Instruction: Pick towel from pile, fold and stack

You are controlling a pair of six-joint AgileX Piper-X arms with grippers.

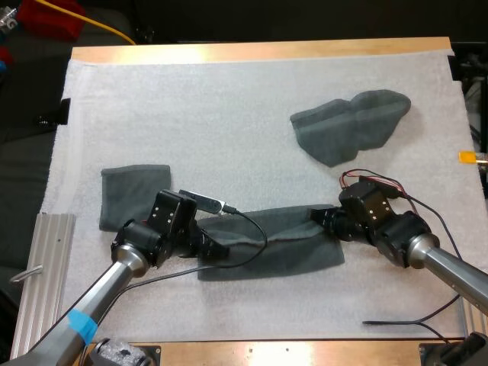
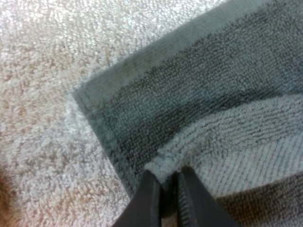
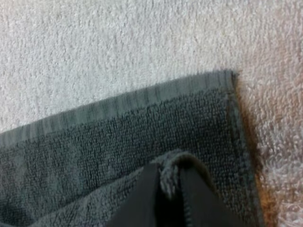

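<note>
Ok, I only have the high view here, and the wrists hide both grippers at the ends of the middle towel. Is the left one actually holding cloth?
Observer: Yes. In the left wrist view the left gripper is shut on a turned-up edge of the middle towel, beside its corner.
Operator: And the right one?
Observer: The right gripper pinches a small raised fold of the same towel, also near a corner.
Operator: Is the whole end lifted?
Observer: No. Under each pinch a lower layer lies flat on the mat.
</note>
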